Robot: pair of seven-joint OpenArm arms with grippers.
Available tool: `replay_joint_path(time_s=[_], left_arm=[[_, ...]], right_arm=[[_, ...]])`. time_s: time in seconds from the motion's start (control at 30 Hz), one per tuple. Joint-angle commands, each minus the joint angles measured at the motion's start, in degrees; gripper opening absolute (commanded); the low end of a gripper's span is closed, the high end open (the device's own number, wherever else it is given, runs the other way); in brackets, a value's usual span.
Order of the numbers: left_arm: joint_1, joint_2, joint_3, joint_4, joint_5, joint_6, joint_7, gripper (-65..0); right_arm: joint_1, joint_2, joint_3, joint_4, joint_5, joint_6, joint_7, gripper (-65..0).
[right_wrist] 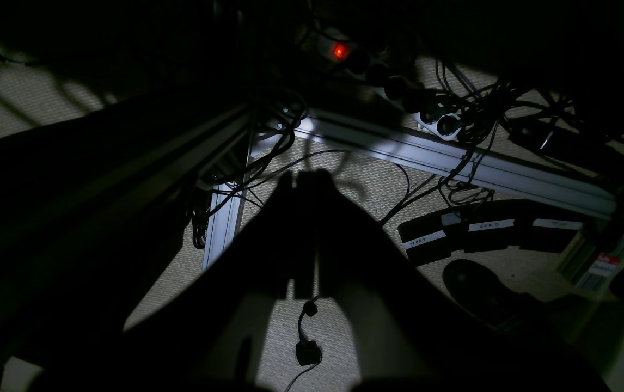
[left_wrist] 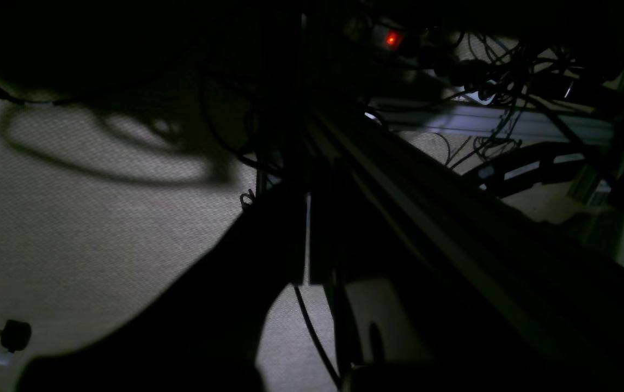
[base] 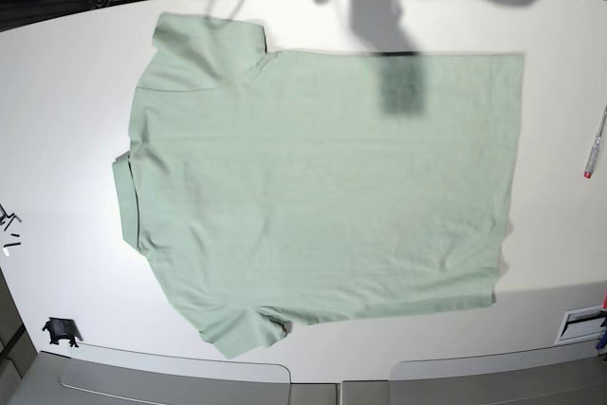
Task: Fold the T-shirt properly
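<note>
The pale mint-green T-shirt (base: 322, 177) lies spread flat on the white table (base: 66, 92) in the base view. Its collar (base: 123, 201) is at the left, its hem at the right, and one sleeve sits at the top left and one at the bottom left. Neither gripper shows in the base view. The right gripper (right_wrist: 304, 177) is a dark silhouette over the floor, with its fingers together and nothing in them. The left gripper (left_wrist: 304, 190) is also a dark silhouette with only a thin slit between its fingers. The shirt is out of both wrist views.
A pen (base: 595, 144) lies at the table's right edge, a paper (base: 580, 324) at the lower right, and a small black object (base: 60, 331) at the lower left. Under the table are aluminium frame bars (right_wrist: 453, 158), cables, a power strip with a red light (right_wrist: 339, 51), labelled pedals (right_wrist: 486, 226) and a shoe (right_wrist: 481, 288).
</note>
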Motion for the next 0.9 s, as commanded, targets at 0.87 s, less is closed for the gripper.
replay_joint_path(time_s=[0.87], left_arm=[[8.61, -5.97, 0.04, 4.81, 0.42, -0.39, -0.2, -65.0]], right_arm=[[-1.42, 5.6, 0.17, 0.35, 0.11, -0.15, -0.17, -65.0]])
